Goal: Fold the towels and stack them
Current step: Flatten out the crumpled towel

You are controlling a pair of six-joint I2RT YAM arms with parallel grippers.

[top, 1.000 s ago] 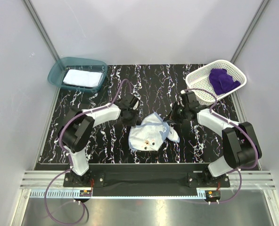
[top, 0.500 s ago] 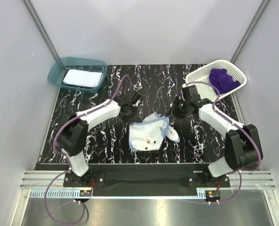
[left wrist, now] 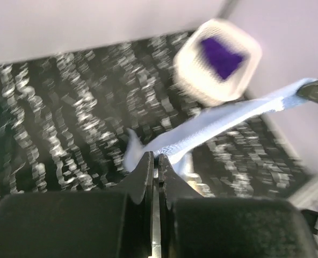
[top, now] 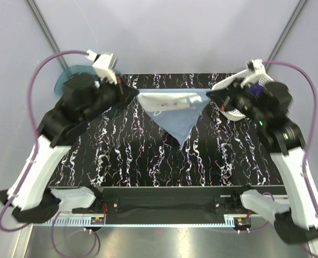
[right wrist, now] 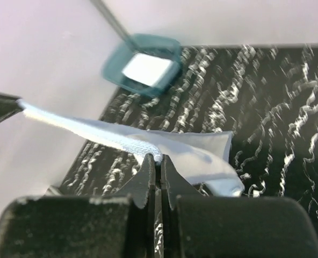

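The blue towel (top: 175, 113) is held aloft over the 12 o'clock part of the table (top: 121, 150). One upper corner is pinched in the fully closed left gripper (top: 135, 92) and the other in the closed right gripper (top: 210, 95), so the top edge is drawn taut, presumably to spread the cloth flat for folding. Both arms are raised high, wrists turned inward; the white towel (right wrist: 147, 68) is seen in the bin (right wrist: 111, 72) at 10 o'clock, the purple towel (left wrist: 222, 56) in the basket (left wrist: 194, 80) at 2 o'clock.
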